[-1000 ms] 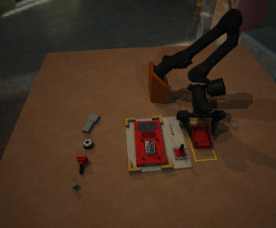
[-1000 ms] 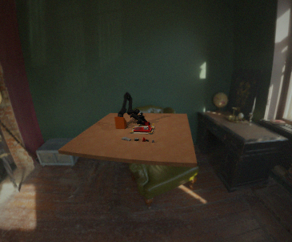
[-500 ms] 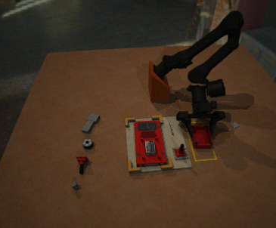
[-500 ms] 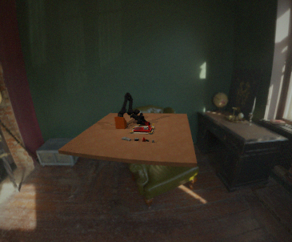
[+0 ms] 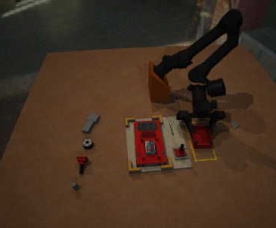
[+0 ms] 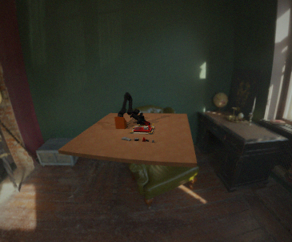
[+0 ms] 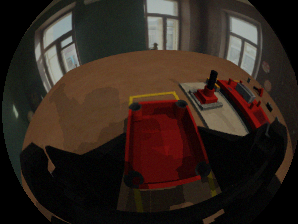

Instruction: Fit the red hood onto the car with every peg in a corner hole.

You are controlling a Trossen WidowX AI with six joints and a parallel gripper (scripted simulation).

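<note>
Your hand (image 5: 201, 130) is reaching straight down over the red hood (image 5: 202, 137) and pinching it across its width, one finger on each long side. The hood is lying on the desk (image 5: 137, 196) inside a yellow outlined rectangle (image 5: 205, 158), directly beneath the hand. In the wrist view the hood (image 7: 165, 141) is filling the space between the two dark fingers, with its round corner bosses showing at all four corners. Just to one side of the hood the car chassis (image 5: 149, 143) is sitting in its jig (image 5: 182, 162), red deck up with the engine block (image 5: 150, 147) in the middle. A small red stand with a black post (image 5: 181, 151) is standing on the jig between chassis and hood
</note>
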